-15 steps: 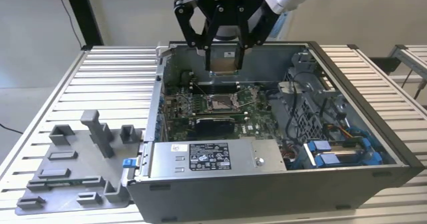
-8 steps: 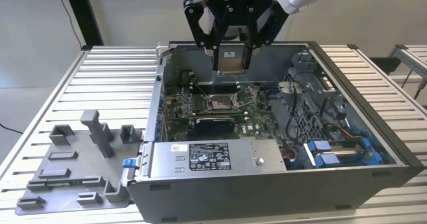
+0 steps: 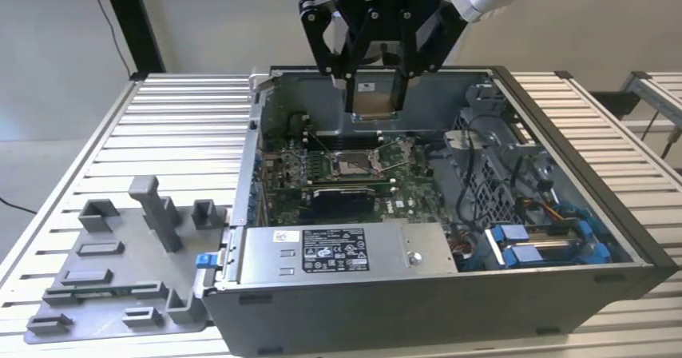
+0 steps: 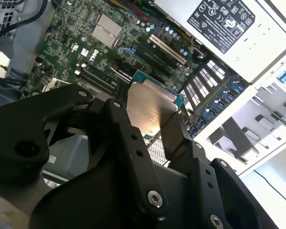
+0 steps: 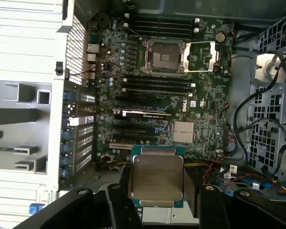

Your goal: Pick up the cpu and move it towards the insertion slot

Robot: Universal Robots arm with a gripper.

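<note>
On the slatted bench (image 3: 160, 126) the computer case (image 3: 426, 310) stands open, its walls fencing free room over the green motherboard (image 3: 400, 194). The tool (image 3: 378, 110) hangs near the far wall, closed on the cpu (image 3: 376, 94), higher than the insertion slot (image 3: 352, 164) and well apart from it. The exterior view shows the cpu's metal lid as tan; the first wrist view, as silvery.

Your exterior view looks down at a slant into the open computer case (image 3: 426, 314). Both wrist views sit nearer, facing the motherboard (image 5: 209, 124) and sharing the cpu (image 5: 156, 179) up close.
</note>
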